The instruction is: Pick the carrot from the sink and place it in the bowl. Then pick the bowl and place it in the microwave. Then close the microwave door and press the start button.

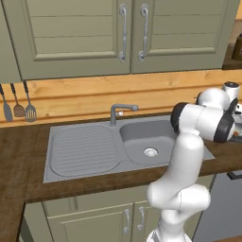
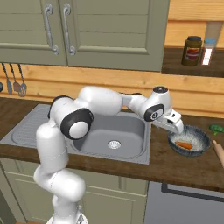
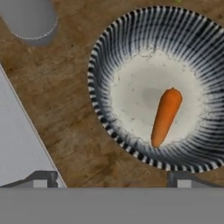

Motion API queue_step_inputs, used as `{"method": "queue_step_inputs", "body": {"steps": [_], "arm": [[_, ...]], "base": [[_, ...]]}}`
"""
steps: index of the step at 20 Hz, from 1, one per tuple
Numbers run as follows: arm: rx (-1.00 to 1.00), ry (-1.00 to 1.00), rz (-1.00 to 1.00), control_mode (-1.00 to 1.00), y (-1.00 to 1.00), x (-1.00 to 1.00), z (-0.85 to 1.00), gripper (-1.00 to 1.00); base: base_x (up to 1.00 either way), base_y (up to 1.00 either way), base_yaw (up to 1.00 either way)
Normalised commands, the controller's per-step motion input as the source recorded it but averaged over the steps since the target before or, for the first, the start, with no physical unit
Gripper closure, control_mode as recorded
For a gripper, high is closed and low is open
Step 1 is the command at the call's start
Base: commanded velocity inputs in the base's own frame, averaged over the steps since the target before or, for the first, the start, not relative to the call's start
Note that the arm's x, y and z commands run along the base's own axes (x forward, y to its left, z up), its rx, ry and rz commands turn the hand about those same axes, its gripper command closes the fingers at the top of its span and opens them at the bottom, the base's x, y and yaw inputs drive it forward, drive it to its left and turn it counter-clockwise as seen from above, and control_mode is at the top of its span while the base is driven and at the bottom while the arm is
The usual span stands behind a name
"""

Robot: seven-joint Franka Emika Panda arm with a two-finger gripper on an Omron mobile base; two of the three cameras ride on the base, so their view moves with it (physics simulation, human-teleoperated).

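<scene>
Glossy white arm (image 2: 57, 144) of rounded, tubular segments, black bands and round grey caps at its joints.

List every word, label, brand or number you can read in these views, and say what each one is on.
No text can be read in any view.
Brown jar on the shelf: it has a red and white label, too small and blurred to read.
Small white-labelled container beside it: nothing can be made out on it.
Bowl, carrot, sink and cabinet doors: no markings.
</scene>
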Motion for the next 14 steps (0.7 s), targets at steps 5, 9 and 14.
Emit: {"method": "queue_step_inputs", "body": {"steps": [5,9,14], "arm": [[0.01,0.16,0.13,-1.0,-0.25,0.21,-0.07,-1.0],[0.05,0.14,0.12,-1.0,-0.24,0.31,-0.15,-1.0],[0.06,0.11,0.11,-1.0,-0.09,0.42,-0.38,-1.0]], "base": [[0.0,0.0,0.0],[0.0,0.0,0.0],[0.0,0.0,0.0]]}}
